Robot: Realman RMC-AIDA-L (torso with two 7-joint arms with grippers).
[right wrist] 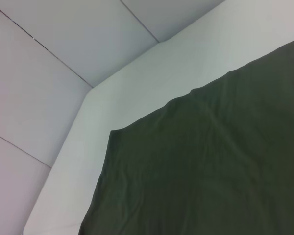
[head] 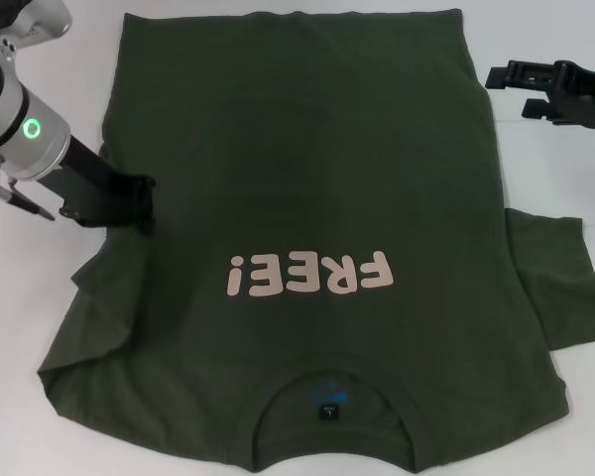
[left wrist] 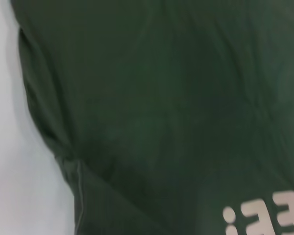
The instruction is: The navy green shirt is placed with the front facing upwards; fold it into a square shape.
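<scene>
The navy green shirt (head: 307, 178) lies front up on the white table, with its collar and neck label (head: 329, 407) nearest me and its hem at the far side. The pink "FREE!" lettering (head: 312, 275) shows on the chest. My left gripper (head: 144, 205) is above the shirt's left side edge about halfway along, holding up the left sleeve. The left wrist view shows the shirt (left wrist: 176, 112) close up, with part of the lettering (left wrist: 264, 215). My right gripper (head: 506, 91) is held open above the table at the far right, apart from the shirt. The right wrist view shows a hem corner of the shirt (right wrist: 220, 161).
The right sleeve (head: 560, 288) is spread out flat toward the right edge. The left sleeve (head: 84, 327) is held up by my left gripper, being folded over the body. White table (head: 40, 288) shows on both sides of the shirt. A pale tiled floor (right wrist: 49, 49) lies beyond the table's far corner.
</scene>
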